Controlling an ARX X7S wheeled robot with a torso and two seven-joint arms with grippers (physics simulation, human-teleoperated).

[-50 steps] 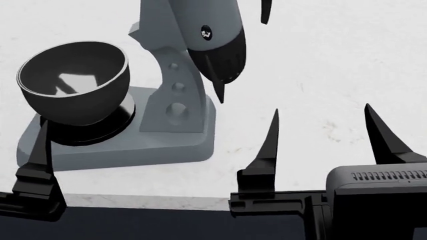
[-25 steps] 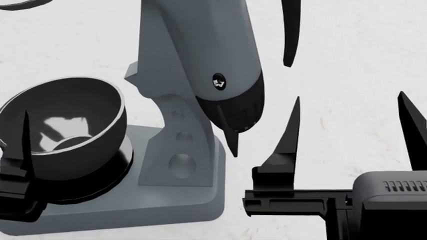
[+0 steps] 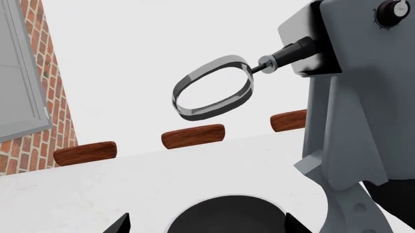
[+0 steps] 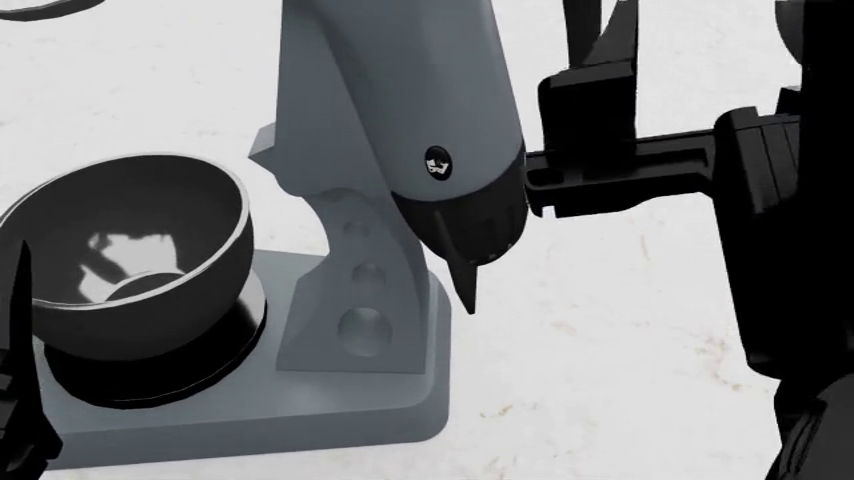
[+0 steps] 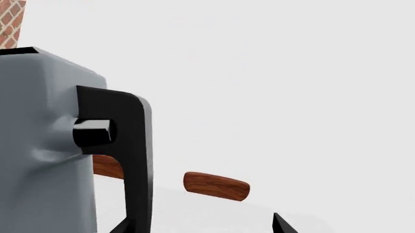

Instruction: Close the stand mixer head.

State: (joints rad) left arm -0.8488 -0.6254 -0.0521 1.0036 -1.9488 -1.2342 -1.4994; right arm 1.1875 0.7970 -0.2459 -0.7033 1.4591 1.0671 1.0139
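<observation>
The stand mixer head (image 4: 400, 90) is tilted up, its black ribbed pointed end (image 4: 467, 235) hanging toward me, with a round badge (image 4: 438, 163) on it. It also shows in the left wrist view (image 3: 363, 107), with a metal beater loop (image 3: 213, 88) sticking out. The dark metal bowl (image 4: 127, 255) sits on the flat grey base (image 4: 334, 420). My right gripper (image 4: 687, 40) is open, raised just right of the head's black end, its fingers pointing up out of view. In the right wrist view (image 5: 203, 226) the head's grey body (image 5: 39, 145) stands beside one finger. My left gripper (image 3: 206, 226) is open in front of the bowl (image 3: 227, 216).
White counter (image 4: 627, 350) lies all around the mixer. Three brown wooden pieces (image 3: 193, 136) line the counter's far edge. A brick wall (image 3: 61, 111) with a window frame stands at one side. One left finger (image 4: 16, 380) shows at the head view's left edge.
My right gripper has risen from low at the counter's front to beside the head's black end. My left gripper has slid left, nearly out of the head view. The mixer head has not moved.
</observation>
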